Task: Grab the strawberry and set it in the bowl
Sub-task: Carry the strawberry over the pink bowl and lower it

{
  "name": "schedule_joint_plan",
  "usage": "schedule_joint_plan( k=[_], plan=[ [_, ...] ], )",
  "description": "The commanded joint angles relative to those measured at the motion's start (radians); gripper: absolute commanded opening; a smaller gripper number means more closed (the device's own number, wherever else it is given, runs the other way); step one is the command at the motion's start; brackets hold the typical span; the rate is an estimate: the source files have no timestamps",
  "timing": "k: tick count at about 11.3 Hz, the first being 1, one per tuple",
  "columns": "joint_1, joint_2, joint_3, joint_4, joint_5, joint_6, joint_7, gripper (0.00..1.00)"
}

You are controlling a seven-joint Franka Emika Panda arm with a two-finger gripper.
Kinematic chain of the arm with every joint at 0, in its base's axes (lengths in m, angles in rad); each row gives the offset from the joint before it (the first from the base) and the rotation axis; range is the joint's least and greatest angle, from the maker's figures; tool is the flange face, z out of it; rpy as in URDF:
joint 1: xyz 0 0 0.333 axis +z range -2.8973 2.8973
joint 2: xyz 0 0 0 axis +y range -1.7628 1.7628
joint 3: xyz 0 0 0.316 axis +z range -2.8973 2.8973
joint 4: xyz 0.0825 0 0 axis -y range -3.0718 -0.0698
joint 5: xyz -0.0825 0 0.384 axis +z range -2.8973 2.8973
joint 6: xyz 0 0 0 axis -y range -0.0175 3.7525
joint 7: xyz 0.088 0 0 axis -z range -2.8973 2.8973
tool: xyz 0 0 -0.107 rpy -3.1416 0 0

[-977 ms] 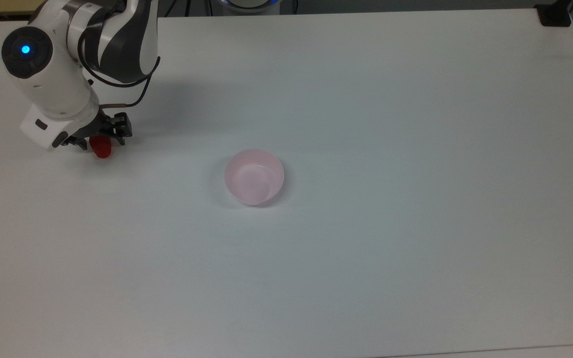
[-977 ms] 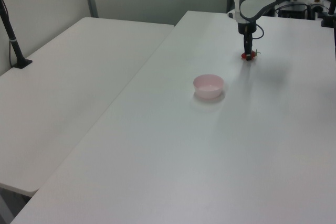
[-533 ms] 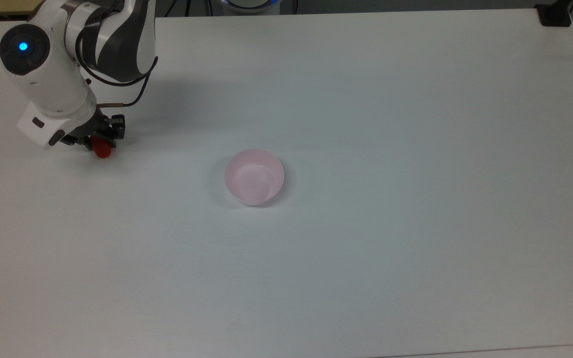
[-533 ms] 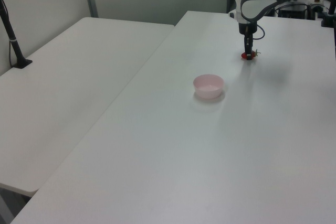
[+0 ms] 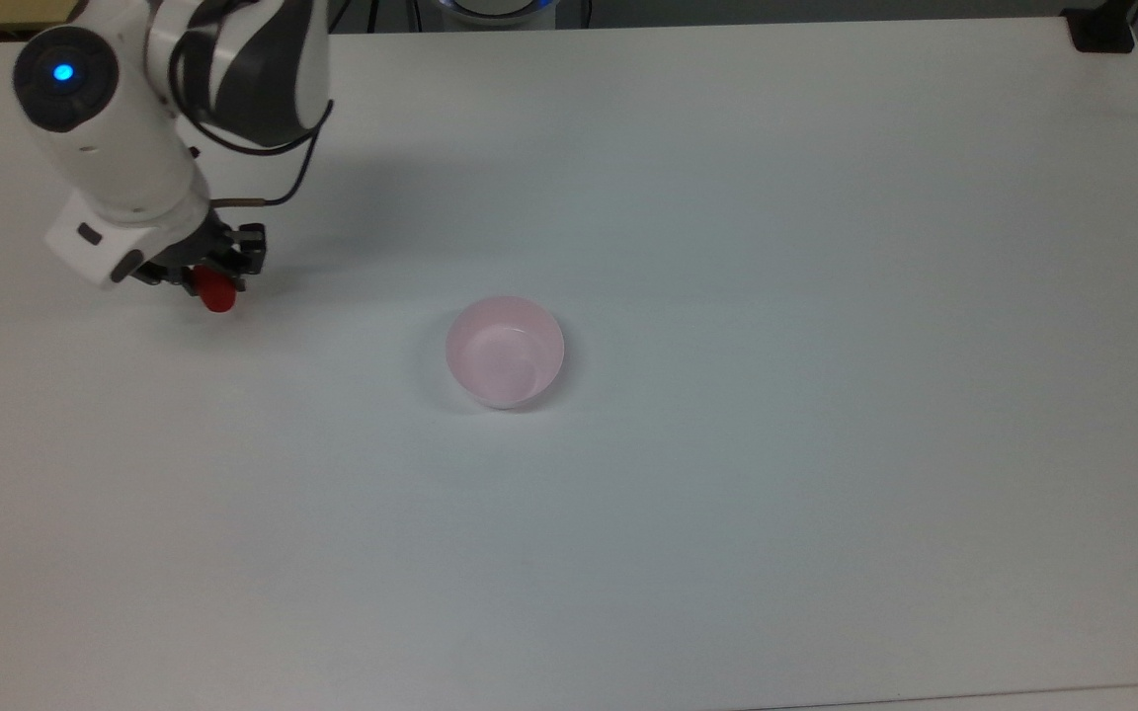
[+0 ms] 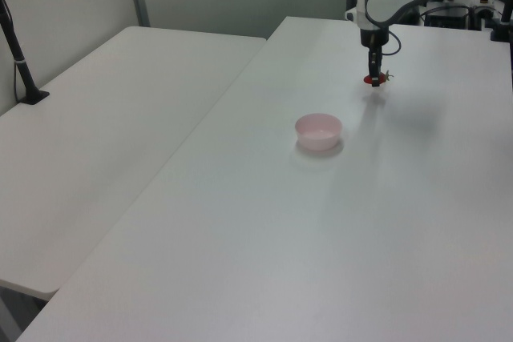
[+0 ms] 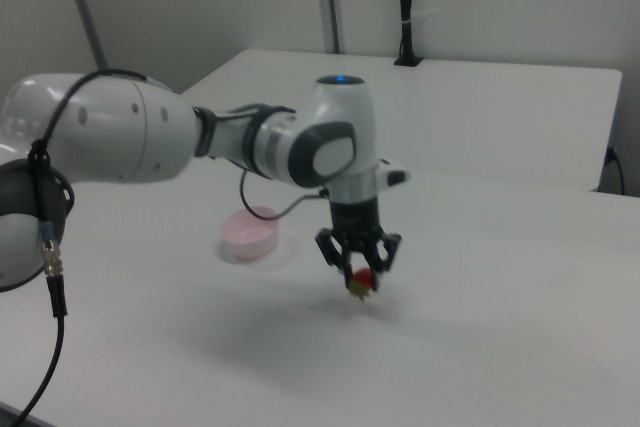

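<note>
— Status of the small glossy red strawberry point(image 5: 218, 293)?

— It is being gripped between the fingers of the black two-finger gripper point(image 7: 359, 269), upper left of the top view, apparently just clear of the white table point(image 5: 776, 494).

— Advice for the carry?

— Height is being recommended before the small round pale-pink plastic bowl point(image 5: 505, 352), centre frame, is approached; release directly above.

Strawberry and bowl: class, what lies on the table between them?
Nothing: in the top view, bare white table separates the strawberry, held by the end effector, from the bowl.
</note>
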Motion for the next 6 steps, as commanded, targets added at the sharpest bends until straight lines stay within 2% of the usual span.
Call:
schedule_joint_plan(
  k=[1, 5, 6],
  plan=[
    [0.132, -0.062, 0.011, 0.023, 0.038, -0.072, 0.126, 0.45],
    [0.345, -0.062, 0.019, 0.028, 0.038, -0.06, 0.357, 0.46],
    [0.388, -0.053, 0.019, 0.028, 0.036, -0.051, 0.412, 0.5]
  ],
)
